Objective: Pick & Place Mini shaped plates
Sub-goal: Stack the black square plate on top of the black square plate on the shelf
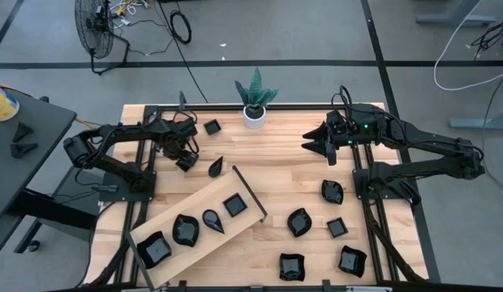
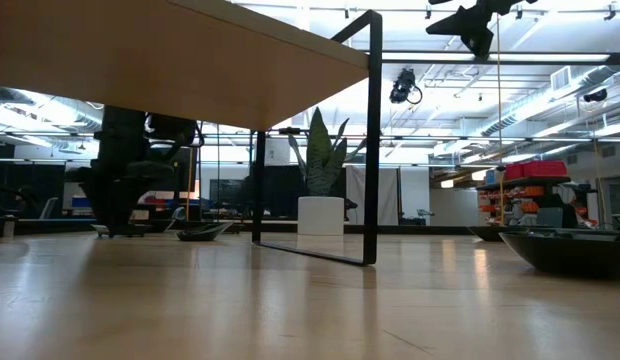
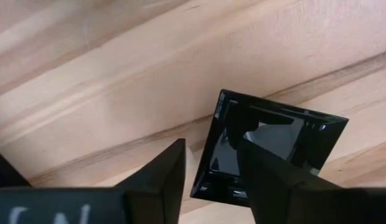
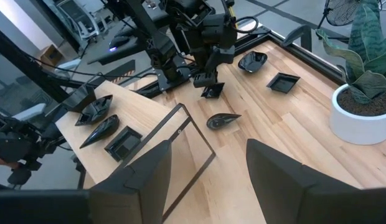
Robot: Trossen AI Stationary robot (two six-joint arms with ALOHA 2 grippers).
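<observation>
From above: left gripper [image 1: 185,159] is down at a small square plate [image 1: 185,163] near the back-left of the table [image 1: 276,174], w/ a teardrop plate [image 1: 216,166] just beside it and another square one [image 1: 212,126] further back by the plant pot [image 1: 254,116]. Four plates already sit on the wooden board [image 1: 195,231], more are scattered front-right. Right gripper [image 1: 320,144] hangs up in the air at the back, half open, holding nothing. Low view: not much tbh, just the board's underside, its black metal leg [image 2: 374,140], the plant, some plates, the left gripper and a big open lab w/ ceiling lights behind. Left wrist view: fingers [image 3: 268,180] straddle one wall of the square plate, one inside, one outside, partly open, can't tell if they're pinching yet. These look glossy and hard, prob light but slippery and chippable, so imo the thin rim is the only place to grab, firmly but not hard. Right wrist view: smooth pale wood planks, flat, so plates could slide if nudged; cables and office chairs past the table edge.
</observation>
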